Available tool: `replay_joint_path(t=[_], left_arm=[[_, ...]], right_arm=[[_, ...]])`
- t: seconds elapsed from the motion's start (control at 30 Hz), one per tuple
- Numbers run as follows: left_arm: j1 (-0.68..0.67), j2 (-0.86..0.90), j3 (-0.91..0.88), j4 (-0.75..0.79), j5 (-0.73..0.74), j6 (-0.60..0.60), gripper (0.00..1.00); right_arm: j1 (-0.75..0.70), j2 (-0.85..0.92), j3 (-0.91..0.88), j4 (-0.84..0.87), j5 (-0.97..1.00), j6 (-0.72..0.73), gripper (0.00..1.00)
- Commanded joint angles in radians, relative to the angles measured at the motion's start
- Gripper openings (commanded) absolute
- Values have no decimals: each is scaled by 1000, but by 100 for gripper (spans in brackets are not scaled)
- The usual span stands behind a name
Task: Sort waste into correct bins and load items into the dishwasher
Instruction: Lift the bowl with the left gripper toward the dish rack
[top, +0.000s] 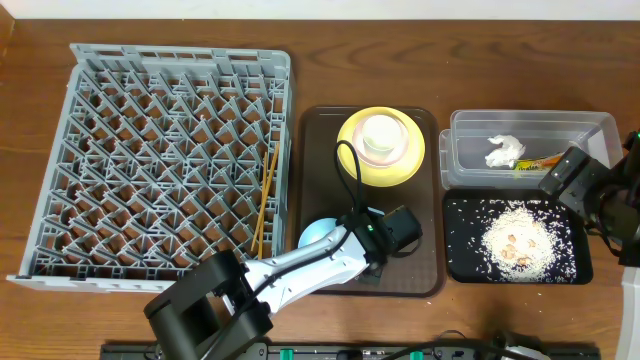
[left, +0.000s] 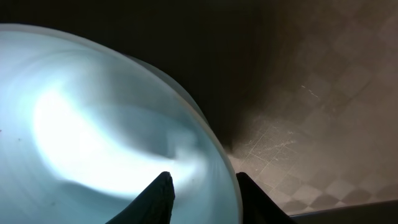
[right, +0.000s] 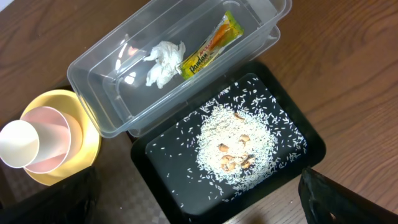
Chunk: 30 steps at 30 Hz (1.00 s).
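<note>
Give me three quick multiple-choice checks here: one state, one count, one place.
1. The right gripper is: A open; B shut; C out of view.
2. Things in the clear bin: A none; B two; C four.
3. The chopsticks are: A in the rack; B in the clear bin; C in the right gripper.
Answers: A, its fingers stand wide apart; B, a napkin and a wrapper lie there; A, they lie among the rack's pegs.

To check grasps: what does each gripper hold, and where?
Left gripper straddles the rim of the light blue bowl; a firm grip cannot be told. Right gripper holds nothing.
</note>
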Motion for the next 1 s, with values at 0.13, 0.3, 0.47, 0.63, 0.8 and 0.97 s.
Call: replay_joint_path(t=[0.13, 0.3, 0.47, 0.63, 0.8, 0.97], left_arm=[[-2, 14, 13, -7, 0, -8, 34], [-2, 14, 11, -6, 0, -8, 26], [-2, 14, -3, 1, -1, -9, 22], [-2, 14, -10, 5, -1, -8, 12], [-2, 12, -9, 4, 0, -8, 8], [-2, -43, 20, -18, 1, -4, 7]], right_arm=[[0, -2, 3, -1, 0, -13, 99], [0, -2, 3, -1, 0, -13, 99], [0, -3, 3, -1, 0, -13, 99], [0, -3, 3, -1, 0, -13, 99], [0, -3, 3, -1, 0, -13, 99], [0, -3, 3, -1, 0, -13, 99]])
